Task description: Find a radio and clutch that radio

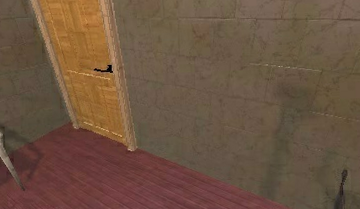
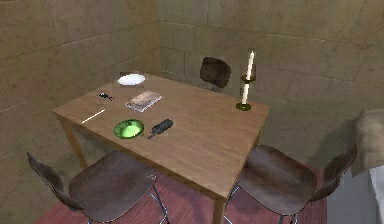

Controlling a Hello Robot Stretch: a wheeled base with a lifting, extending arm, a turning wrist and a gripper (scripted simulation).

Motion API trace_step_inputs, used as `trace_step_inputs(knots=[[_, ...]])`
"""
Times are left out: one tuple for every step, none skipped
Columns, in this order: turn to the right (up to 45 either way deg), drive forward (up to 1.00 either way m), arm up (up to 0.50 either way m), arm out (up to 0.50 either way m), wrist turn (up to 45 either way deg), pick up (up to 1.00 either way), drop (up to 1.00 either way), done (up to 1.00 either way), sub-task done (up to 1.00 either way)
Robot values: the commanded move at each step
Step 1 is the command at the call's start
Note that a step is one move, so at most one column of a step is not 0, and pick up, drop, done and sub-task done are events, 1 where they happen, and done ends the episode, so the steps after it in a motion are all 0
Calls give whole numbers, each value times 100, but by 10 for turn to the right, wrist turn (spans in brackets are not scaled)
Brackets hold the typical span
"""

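A wooden dining table (image 2: 200, 150) stands in the arm side view. On it lies a small dark oblong thing (image 2: 160, 127), too small to name. Beside it sits a round green dish (image 2: 128, 129). Farther back are a flat grey book-like thing (image 2: 144, 100), a white plate (image 2: 131, 79), a thin pale stick (image 2: 93, 116) and a tiny dark item (image 2: 105, 96). A white candle in a dark holder (image 2: 246, 85) stands near the table's far right edge.
Three dark chairs ring the table: front left (image 2: 105, 185), front right (image 2: 285, 180) and behind it (image 2: 214, 70). In the forward view a wooden door (image 1: 81, 61) with a black handle (image 1: 105, 69) is set in a greenish wall above a red-brown floor (image 1: 101, 180). A metal leg (image 1: 1, 149) shows at the left edge.
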Motion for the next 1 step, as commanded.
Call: trace_step_inputs(knots=[[0, 0, 50, 0, 0, 0, 0, 0, 0]])
